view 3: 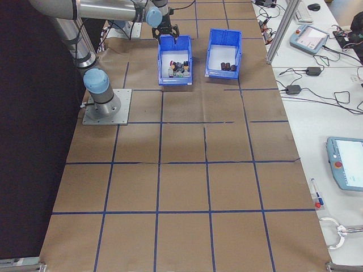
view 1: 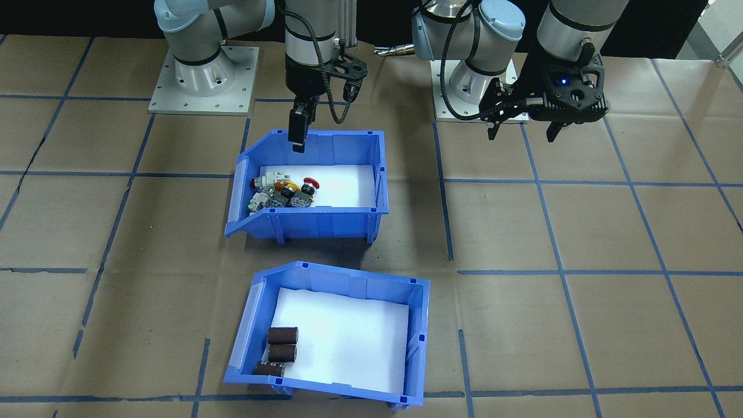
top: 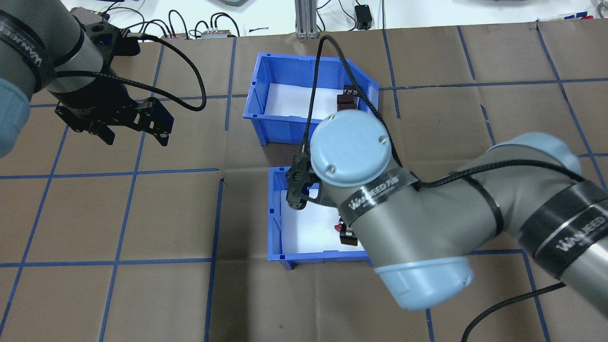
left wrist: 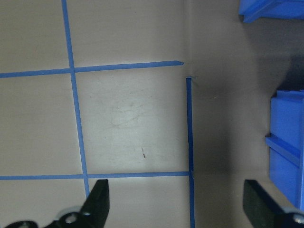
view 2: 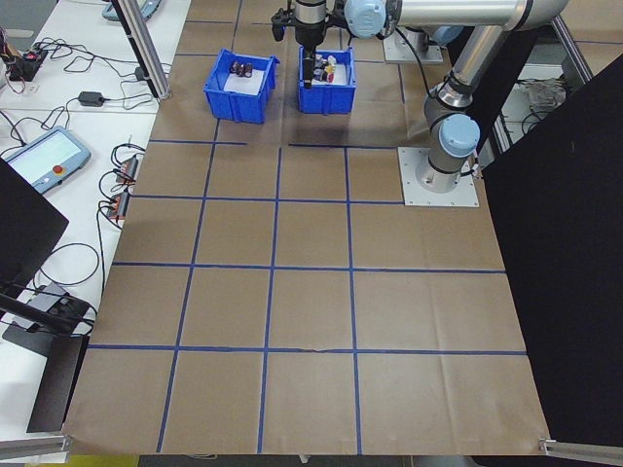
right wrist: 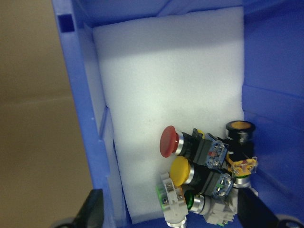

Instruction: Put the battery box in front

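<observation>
So the battery box (view 1: 339,337) sits on the brown paper-covered tabletop (view 1: 580,325) on the side away from the robot's bases, white foam liner inside and three dark brown cells (view 1: 282,335) lined up against its sloped cut-away end. Nothing is touching it. The other blue bin (view 1: 310,186), the one with the pile of push-button switches (view 1: 284,191), sits between it and the robot, just a narrow strip of paper separating the two. The right gripper (view 1: 298,132) hangs pointing straight down over that switch bin's wall nearest the robot; in the right wrist view its jaws stand wide apart, straddling the bin wall and the switches (right wrist: 204,166), with nothing held. The left gripper (view 1: 525,125) is well off to the side above bare tabletop, jaws also spread wide and empty, and its wrist view only catches blue tape lines (left wrist: 190,128) and a bin edge.
</observation>
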Available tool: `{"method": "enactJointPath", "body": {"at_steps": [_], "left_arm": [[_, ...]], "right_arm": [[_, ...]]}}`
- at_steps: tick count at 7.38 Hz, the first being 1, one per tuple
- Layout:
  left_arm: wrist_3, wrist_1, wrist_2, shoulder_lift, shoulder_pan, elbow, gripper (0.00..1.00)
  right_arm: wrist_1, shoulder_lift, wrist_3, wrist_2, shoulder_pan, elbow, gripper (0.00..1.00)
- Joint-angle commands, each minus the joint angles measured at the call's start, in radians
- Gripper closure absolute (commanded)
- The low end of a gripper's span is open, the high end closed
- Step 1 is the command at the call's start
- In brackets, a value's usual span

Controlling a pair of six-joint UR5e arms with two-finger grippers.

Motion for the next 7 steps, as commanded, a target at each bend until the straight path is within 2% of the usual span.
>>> {"method": "enactJointPath", "body": {"at_steps": [1, 2, 3, 6, 7], "left_arm": [[0.0, -0.002, 0.003, 0.004, 0.0, -0.001, 0.0], [0.002, 0.0, 0.003, -0.001, 0.0, -0.001, 0.0], [0.0, 0.0, 0.003, -0.005, 0.0, 0.002, 0.0], [0.0, 0.0, 0.003, -0.001, 0.0, 0.007, 0.0], [0.0, 0.0, 0.002, 0.001, 0.0, 0.007, 0.0]], "right_arm": [[0.131, -0.006, 0.064, 0.131, -0.182, -0.113, 0.0], [0.161, -0.006, 0.198, 0.161, -0.284, -0.156, 0.0], [0.164, -0.005, 0.269, 0.161, -0.349, -0.187, 0.0], [0.167, 0.009, 0.641, 0.147, -0.399, -0.233, 0.0], [0.222, 0.023, 0.825, 0.144, -0.399, -0.236, 0.0]]}}
